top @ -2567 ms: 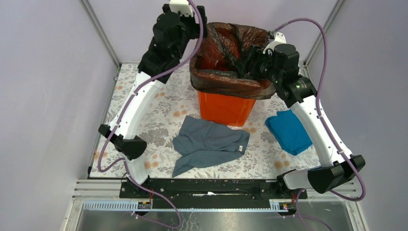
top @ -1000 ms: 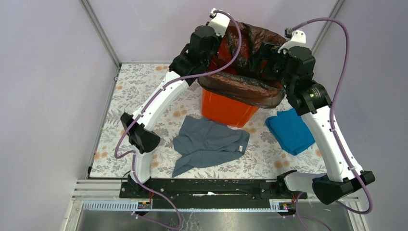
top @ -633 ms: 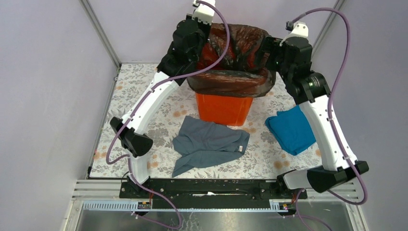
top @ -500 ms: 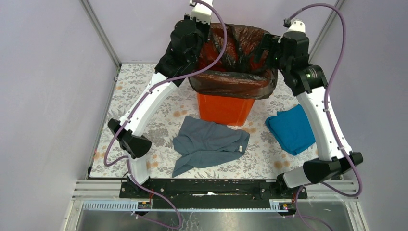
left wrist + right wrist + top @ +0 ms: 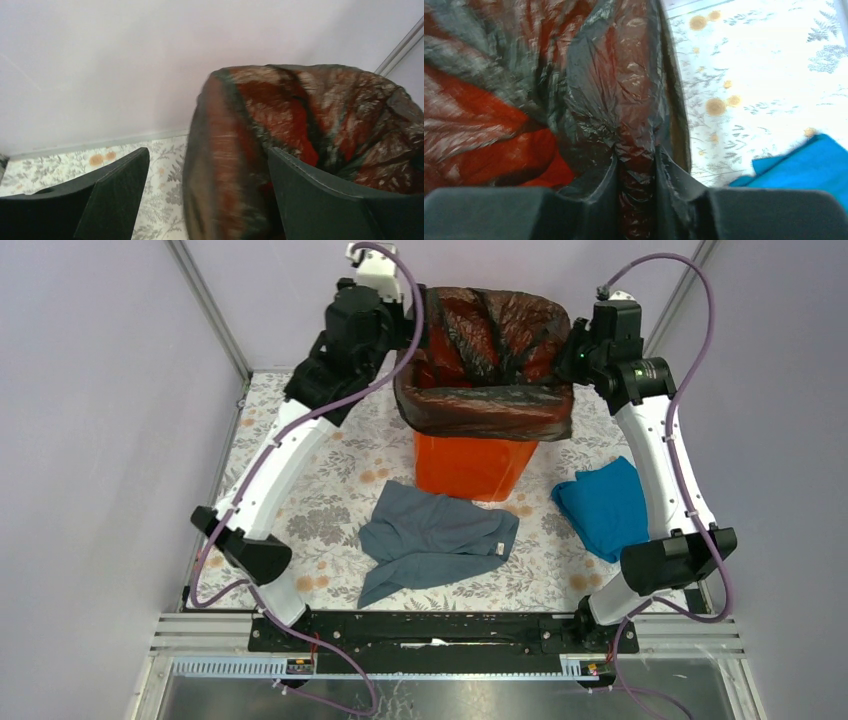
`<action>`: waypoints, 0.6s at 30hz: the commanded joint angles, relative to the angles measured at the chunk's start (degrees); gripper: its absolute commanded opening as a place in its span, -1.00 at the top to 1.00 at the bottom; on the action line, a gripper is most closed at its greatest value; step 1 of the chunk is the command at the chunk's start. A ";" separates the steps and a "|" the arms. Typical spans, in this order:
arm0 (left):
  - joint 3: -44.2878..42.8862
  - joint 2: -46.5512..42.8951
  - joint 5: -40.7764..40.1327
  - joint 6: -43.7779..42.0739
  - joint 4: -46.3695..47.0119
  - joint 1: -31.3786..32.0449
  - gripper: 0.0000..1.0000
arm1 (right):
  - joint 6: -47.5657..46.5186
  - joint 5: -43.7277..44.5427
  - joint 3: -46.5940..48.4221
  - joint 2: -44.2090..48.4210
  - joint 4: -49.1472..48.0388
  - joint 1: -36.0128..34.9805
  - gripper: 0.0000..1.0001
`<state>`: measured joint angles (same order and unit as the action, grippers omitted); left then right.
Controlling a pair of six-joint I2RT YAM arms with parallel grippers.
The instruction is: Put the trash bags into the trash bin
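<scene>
**Trash bin** stands toward the far edge of the table, midway between its left and right edges. The trash bag lines the bin, with its mouth turned outward over the rolled rim and hanging part-way down the walls.

**Right gripper**, on the rim's right side, is closed almost fully on a pleat of the bag. **Left gripper**, on the rim's left side, is spread wide and grips nothing. Its 2 fingers appear to straddle the film-covered wall.

**Risks.**
- A pull from the pinching gripper could tear the thin film.
- The same pull could drag the skirt off the opposite rim.
- The bin looks light, so a sideways tug may tilt or slide it toward the grey cloth or the blue cloth.
- The open fingers could snag the rim when they descend.

**Not resolved.**
- The bin floor, and how deep the bag reaches, cannot be seen.
- The drape on the far wall is out of sight.
- It is unclear whether the rim itself lies inside the right pinch.
- The left wrist view is blurred along the near wall.
</scene>
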<state>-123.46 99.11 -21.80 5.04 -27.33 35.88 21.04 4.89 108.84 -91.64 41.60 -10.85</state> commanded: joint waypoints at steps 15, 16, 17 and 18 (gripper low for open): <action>6.64 -14.32 12.00 13.24 -0.38 -5.56 -0.98 | 30.13 -28.94 -31.99 6.33 -43.62 12.52 1.00; 6.53 -14.19 12.25 12.25 -0.42 -5.56 -0.98 | 30.07 -27.32 -33.27 6.25 -45.79 10.29 1.00; 6.29 -13.95 12.55 11.28 -0.63 -5.56 -0.98 | 30.22 -26.73 -34.46 6.17 -47.65 8.12 1.00; 5.79 -13.39 12.77 10.42 -1.32 -5.56 -0.98 | 30.58 -25.71 -35.98 6.23 -49.30 6.62 1.00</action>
<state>-115.50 86.65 -10.59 17.65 -30.20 30.61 42.04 -14.13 75.88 -85.82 7.79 3.38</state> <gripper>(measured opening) 0.987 0.304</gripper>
